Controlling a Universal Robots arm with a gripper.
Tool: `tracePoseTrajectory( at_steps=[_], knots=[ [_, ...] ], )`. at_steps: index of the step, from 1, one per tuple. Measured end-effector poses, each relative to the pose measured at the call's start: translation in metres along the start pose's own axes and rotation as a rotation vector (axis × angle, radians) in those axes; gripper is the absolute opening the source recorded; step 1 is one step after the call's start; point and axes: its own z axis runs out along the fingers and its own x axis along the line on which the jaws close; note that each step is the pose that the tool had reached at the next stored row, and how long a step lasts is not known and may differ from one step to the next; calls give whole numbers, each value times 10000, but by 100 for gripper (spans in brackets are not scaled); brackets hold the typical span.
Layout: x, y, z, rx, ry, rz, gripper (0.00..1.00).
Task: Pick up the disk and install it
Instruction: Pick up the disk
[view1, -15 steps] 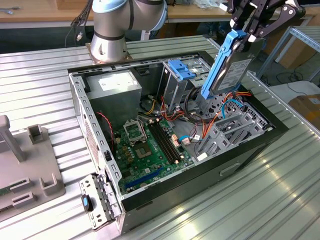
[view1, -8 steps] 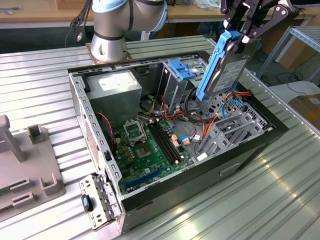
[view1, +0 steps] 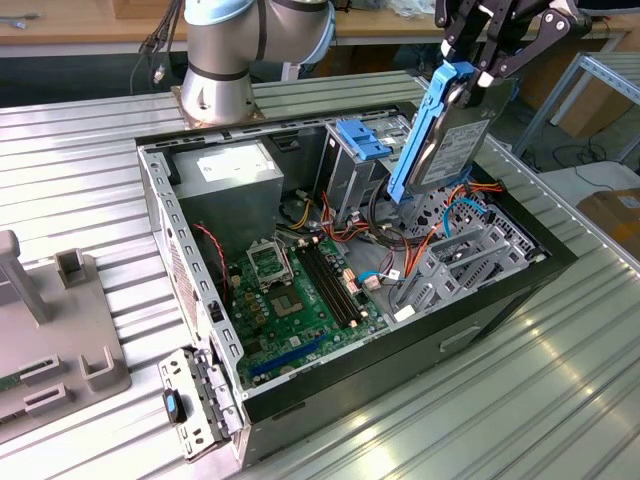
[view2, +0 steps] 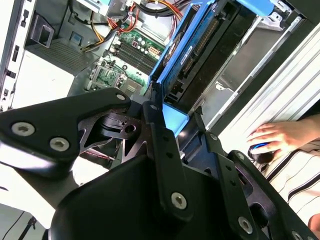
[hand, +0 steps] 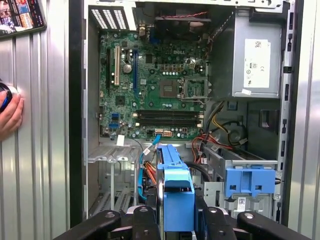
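Observation:
The disk (view1: 452, 145), a grey hard drive in a bright blue carrier frame, hangs tilted on edge above the open computer case (view1: 165, 230), over its end at the exterior view's right. My gripper (view1: 468, 82) is shut on the disk's upper end. In the first wrist view the disk (hand: 177, 192) is edge-on between the black fingers (hand: 145, 222). The second wrist view has the disk (view2: 197, 55) running away from the gripper (view2: 172, 120) toward the case interior. Below it sits the grey metal drive cage (view1: 455, 262) with orange and blue cables.
A fixed blue bracket (hand: 250, 181) tops the metal cage beside the disk. The green motherboard (view1: 290, 300) and power supply (view1: 235, 172) fill the case. The arm's base (view1: 222, 70) stands behind it. A grey fixture (view1: 60, 330) sits at the exterior view's left. A person's hand (view2: 272, 136) rests near the case.

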Motion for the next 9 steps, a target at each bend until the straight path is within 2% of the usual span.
tracePoseTrajectory(
  at_steps=[6, 9],
  knots=[
    [135, 12, -3, 11, -1, 1, 37],
    [155, 13, -3, 11, -2, 1, 37]
  ],
)
